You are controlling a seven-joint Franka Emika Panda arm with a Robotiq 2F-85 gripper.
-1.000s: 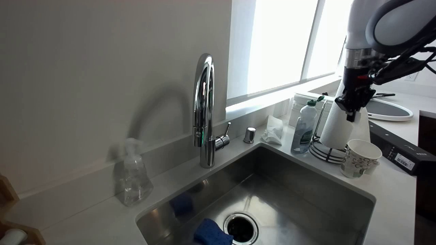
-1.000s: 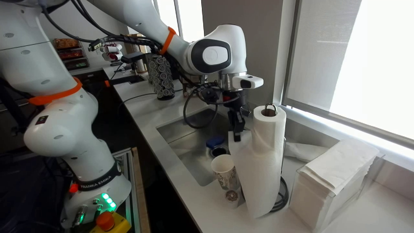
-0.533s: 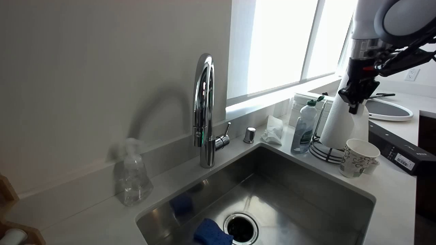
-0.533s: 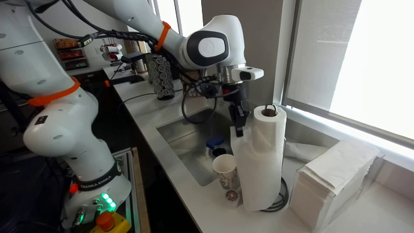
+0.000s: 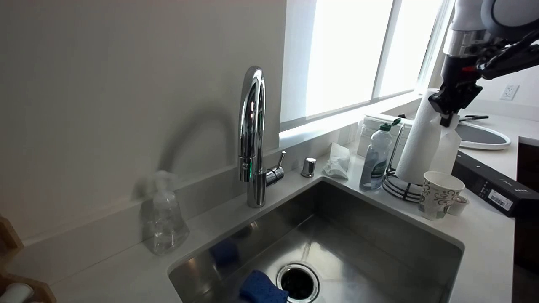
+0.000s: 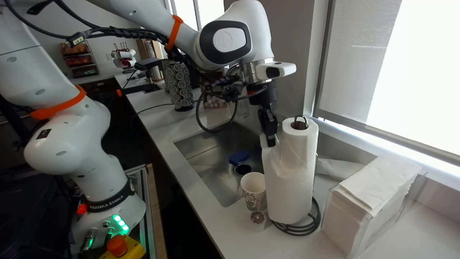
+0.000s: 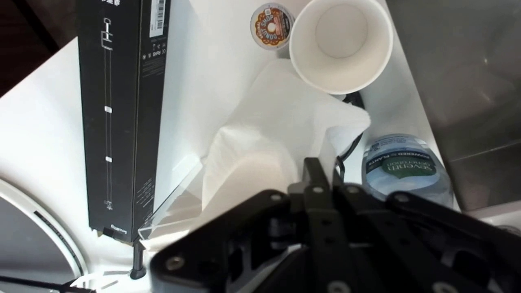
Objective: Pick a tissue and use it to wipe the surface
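Pick is mostly done, I'd say; tear-off & wipe are left. Gripper is closed down narrow w/ the upper part of the paper-towel sheet pinched in it, well above the bench. Sheet is right beside the paper-towel roll & looks joined to it: both exterior views show no clear gap, tho a fine tear wouldn't show. Roll stands on its wire holder, btwn the bench's front edge & its back edge under the window, w/ the sink to one side & the napkin stack to the other.

To go, imo: rip sheet free, bring it down, wipe. Nothing shows any wiping under way, & which patch is meant can't be told. Tear prob. needs a quick tug; risk is the roll unwinds or the holder tips. Paper cup & Donut Shop coffee pod sit close by, nearer the bench's front edge, so a low swing could knock 'em. Seventh Generation soap bottle stands beside the holder, nearer the back edge.
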